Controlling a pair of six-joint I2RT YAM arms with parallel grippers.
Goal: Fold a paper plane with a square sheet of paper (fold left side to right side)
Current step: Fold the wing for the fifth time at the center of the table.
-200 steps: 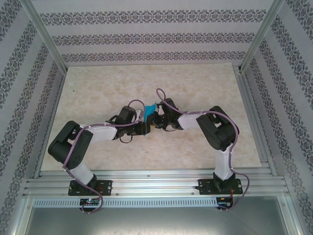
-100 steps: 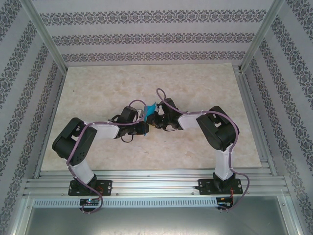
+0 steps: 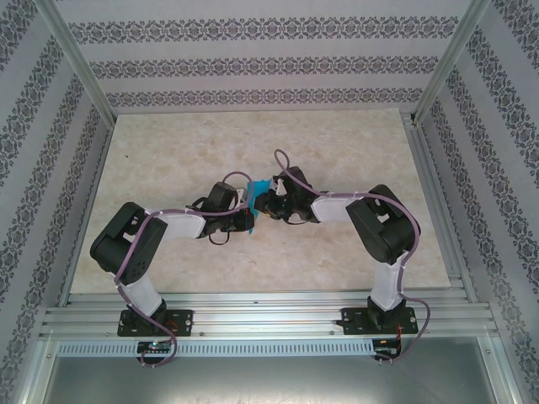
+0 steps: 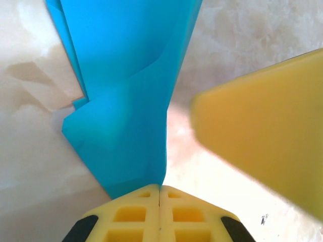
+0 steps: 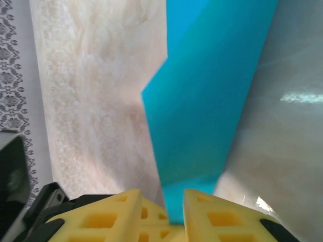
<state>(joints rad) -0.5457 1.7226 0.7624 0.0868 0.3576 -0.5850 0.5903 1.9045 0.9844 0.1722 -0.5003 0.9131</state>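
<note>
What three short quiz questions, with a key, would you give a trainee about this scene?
1. True or false: the left gripper is shut on the paper.
2. The fingers are: A red, B yellow, C green.
3. Fill in: the jaws of the right gripper stand ___, with the paper between them.
Key: 1 true; 2 B; 3 open.
</note>
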